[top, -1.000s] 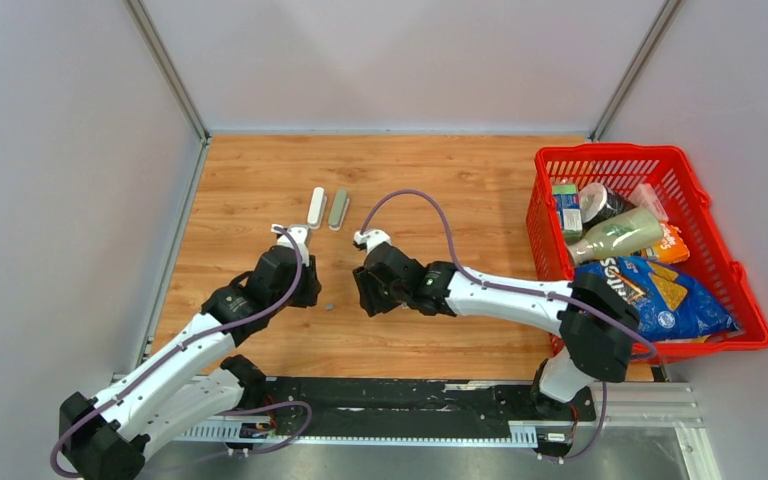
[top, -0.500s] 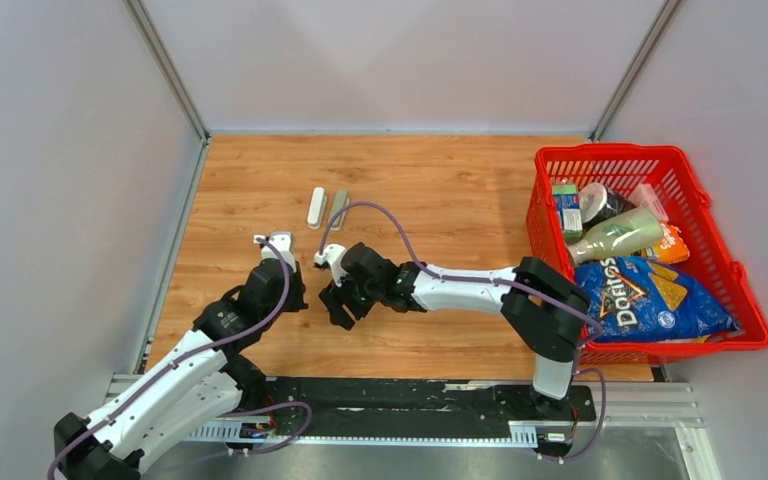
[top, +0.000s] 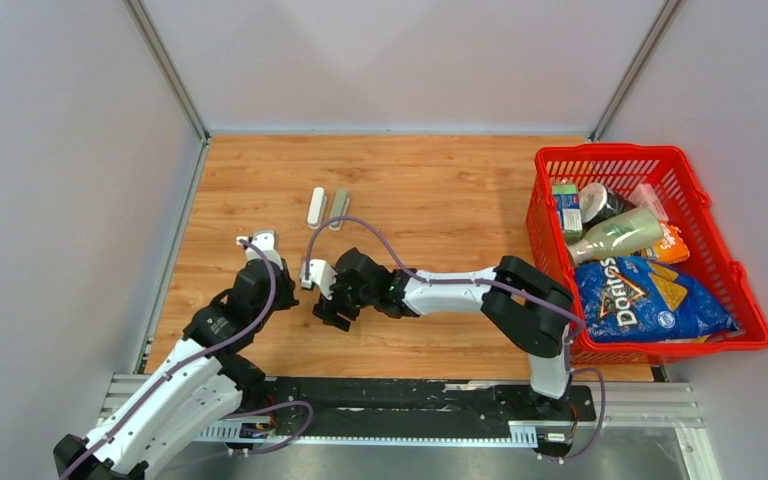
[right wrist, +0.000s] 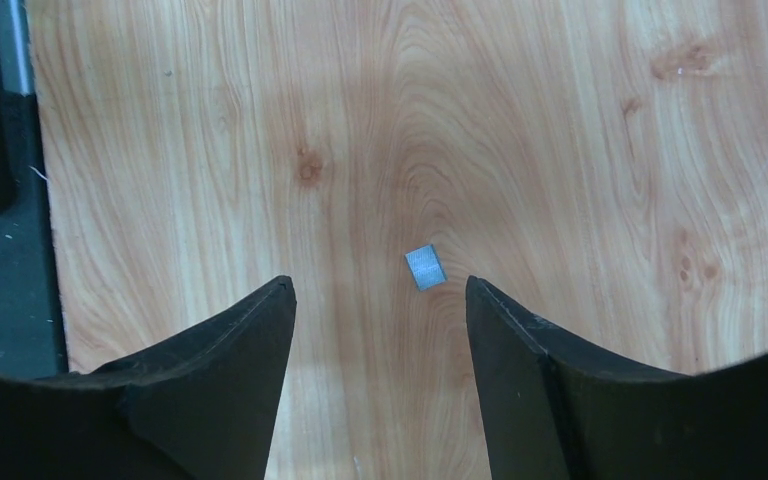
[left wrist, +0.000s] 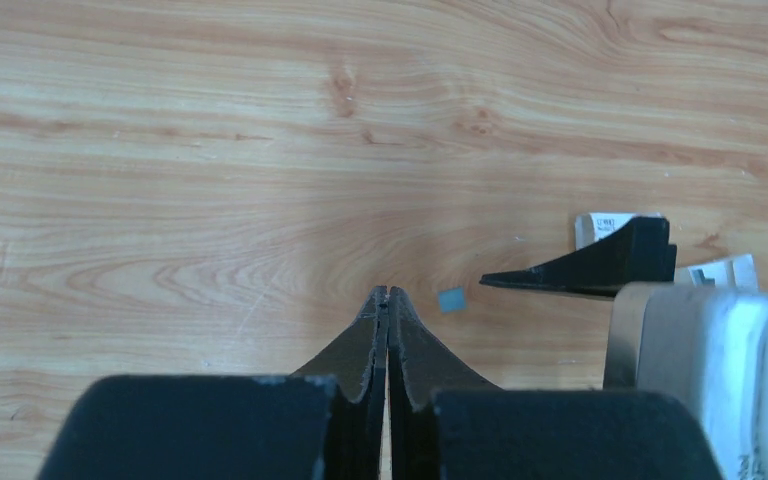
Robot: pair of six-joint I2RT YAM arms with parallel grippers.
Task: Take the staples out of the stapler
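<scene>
Right gripper (right wrist: 378, 285) stands wide with nothing between its fingers, tips aimed down at the light wooden desk (right wrist: 560, 120). The short grey metal staple strip (right wrist: 425, 267) lies flat on the desk just ahead of the gap, nearer the right-hand finger in that view and touching neither. Left gripper (left wrist: 387, 298) is pressed fully closed on nothing, its tips well above the desk with the strip just beside them in its view, between them and one dark finger of the right gripper. The strip looks very light, thin, stiff and smooth, so it will likely skid or flip if nudged and may split into single staples if squeezed hard. Best hold is probably a pinch across its long edges, tips down on the desk and centred first. Further out, a white pill-shaped bar (top: 316, 207) and a grey-green pill-shaped bar (top: 338, 208) lie side by side, well apart from the strip. They are probably the stapler, and I can't tell if staples remain inside. A red plastic basket (top: 550, 160) sits far right. In the top view the strip is hidden under the right gripper and the left fingertips are hard to make out.
</scene>
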